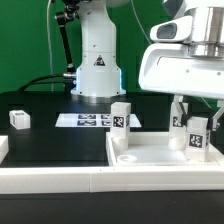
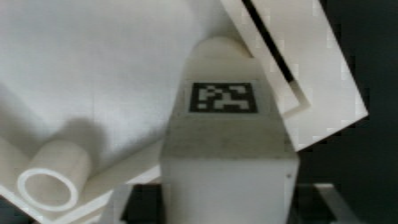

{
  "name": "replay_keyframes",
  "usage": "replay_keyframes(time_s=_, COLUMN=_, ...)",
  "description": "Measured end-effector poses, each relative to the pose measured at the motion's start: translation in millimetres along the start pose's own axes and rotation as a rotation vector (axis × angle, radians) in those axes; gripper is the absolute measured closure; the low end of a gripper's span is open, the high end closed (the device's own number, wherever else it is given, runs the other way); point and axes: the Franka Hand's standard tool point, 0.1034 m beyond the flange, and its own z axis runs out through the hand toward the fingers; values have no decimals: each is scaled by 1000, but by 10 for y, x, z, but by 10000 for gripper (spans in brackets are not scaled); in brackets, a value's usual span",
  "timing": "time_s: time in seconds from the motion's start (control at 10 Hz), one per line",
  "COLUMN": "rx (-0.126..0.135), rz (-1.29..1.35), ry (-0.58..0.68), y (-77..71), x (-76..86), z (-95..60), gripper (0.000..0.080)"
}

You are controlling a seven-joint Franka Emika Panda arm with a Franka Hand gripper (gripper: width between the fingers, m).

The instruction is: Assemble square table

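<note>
The white square tabletop (image 1: 150, 160) lies at the exterior view's right, rim up. One tagged white leg (image 1: 120, 117) stands at its far left corner. My gripper (image 1: 196, 126) is over the right side, shut on another tagged leg (image 1: 197, 141) that stands upright on the top. A third leg (image 1: 178, 121) shows just behind it. A fourth leg (image 1: 19, 118) lies loose on the table at the left. In the wrist view the held leg (image 2: 222, 140) sits between my dark pads (image 2: 141, 196), above the tabletop (image 2: 89, 90) and beside a round socket (image 2: 43, 186).
The marker board (image 1: 85, 120) lies in the middle, in front of the robot base (image 1: 95, 70). A long white rail (image 1: 50, 182) edges the near side of the black work surface. Cables run at the back left.
</note>
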Motion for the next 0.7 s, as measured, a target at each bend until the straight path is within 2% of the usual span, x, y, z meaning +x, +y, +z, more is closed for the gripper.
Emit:
replay_keyframes(time_s=0.1, rx=0, rz=13, ry=0, y=0, x=0, z=0, gripper=511)
replay_keyframes(time_s=0.7, rx=0, rz=509, ry=-1, y=10, x=-10, z=-7, gripper=509)
